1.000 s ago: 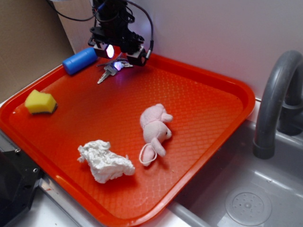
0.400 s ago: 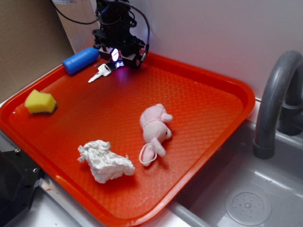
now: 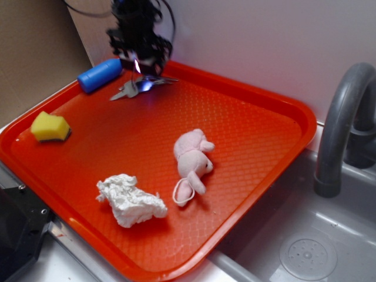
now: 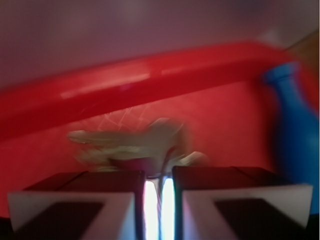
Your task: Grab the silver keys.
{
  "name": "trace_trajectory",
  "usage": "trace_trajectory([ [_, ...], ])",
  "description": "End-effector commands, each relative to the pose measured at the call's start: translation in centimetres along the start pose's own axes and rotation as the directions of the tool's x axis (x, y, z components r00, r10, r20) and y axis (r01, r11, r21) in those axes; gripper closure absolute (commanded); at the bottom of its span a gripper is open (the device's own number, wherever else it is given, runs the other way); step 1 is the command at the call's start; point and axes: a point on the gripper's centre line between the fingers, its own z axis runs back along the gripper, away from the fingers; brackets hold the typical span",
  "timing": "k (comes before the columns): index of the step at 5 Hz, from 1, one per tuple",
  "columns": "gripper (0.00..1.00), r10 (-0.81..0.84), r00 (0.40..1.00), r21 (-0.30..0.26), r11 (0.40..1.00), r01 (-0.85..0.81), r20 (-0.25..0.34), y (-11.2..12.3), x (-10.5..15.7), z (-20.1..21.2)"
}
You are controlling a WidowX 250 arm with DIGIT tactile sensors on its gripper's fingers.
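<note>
The silver keys (image 3: pixel 139 86) fan out at the back left of the orange tray (image 3: pixel 247 123), right under my gripper (image 3: pixel 144 73). In the wrist view the keys (image 4: pixel 131 144) are a blurred pale bunch just beyond the fingertips, and a thin loop of them runs down the narrow gap of my gripper (image 4: pixel 159 176). The jaws stand almost together, shut on that loop. Both views are blurred, so I cannot tell whether the keys touch the tray. A blue bottle (image 3: pixel 98 75) lies just to the left of them.
A yellow sponge (image 3: pixel 50 126) lies at the tray's left, a crumpled white cloth (image 3: pixel 130 201) near its front, and a pink plush toy (image 3: pixel 192 158) at its middle. The white wall is close behind the gripper. A grey faucet (image 3: pixel 341 129) and sink (image 3: pixel 305 249) are on the right.
The gripper has closed on the keys and risen a little, drifting left. The keys have shifted and fanned out beneath it. Everything else on the tray stays put.
</note>
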Motion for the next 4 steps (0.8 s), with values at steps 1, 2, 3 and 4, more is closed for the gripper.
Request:
trace_trajectory([
  [1,1.00,-0.084,0.991,-0.217,0.970,0.105,0.104,-0.3,-5.4,13.4],
  [2,1.00,-0.139,0.985,-0.171,0.973,0.155,0.099,-1.5,-6.7,16.5],
  [3,1.00,-0.203,0.977,-0.198,0.957,0.211,0.059,-1.3,-6.1,15.5],
  [4,1.00,-0.225,0.973,-0.175,0.957,0.230,0.051,-1.6,-6.5,15.3],
])
